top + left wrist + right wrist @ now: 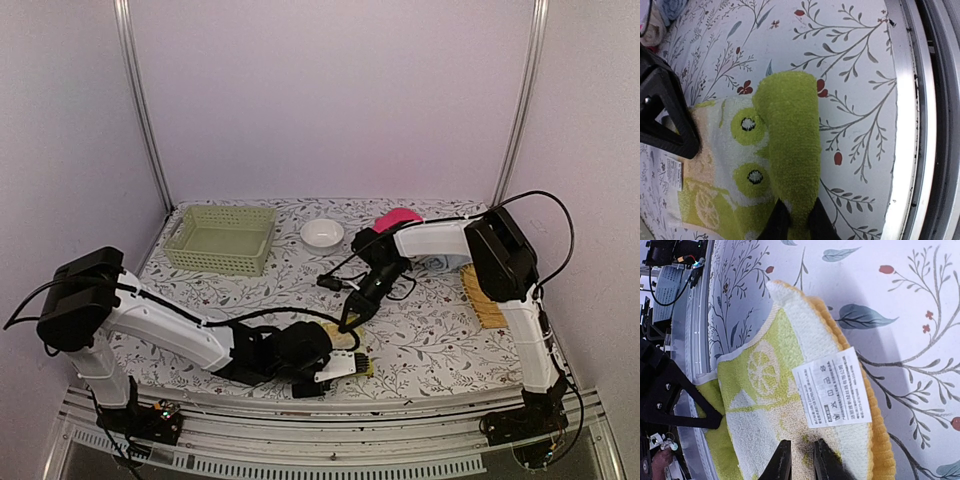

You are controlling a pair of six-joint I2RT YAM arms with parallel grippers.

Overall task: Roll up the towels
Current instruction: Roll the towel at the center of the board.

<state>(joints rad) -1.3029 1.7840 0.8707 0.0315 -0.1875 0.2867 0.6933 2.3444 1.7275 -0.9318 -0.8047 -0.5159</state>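
The small yellow-green-and-cream towel (347,342) lies near the table's front edge, its near side turned over into a green roll (790,130). My left gripper (799,222) is shut on that green roll; in the top view it (340,368) sits at the towel's near side. My right gripper (802,462) is almost closed, its tips pinching the cream top face of the towel (765,390) beside a white care label (832,387); in the top view it (350,322) is at the towel's far side. A pink towel (397,218) lies at the back. The cream-white towel is only partly in view.
A pale green basket (222,238) stands at the back left, with a white bowl (322,233) to its right. A yellow woven tray (485,298) lies at the right under the right arm. A bit of blue cloth (674,7) shows far off. The table's metal front rail (905,125) runs close by.
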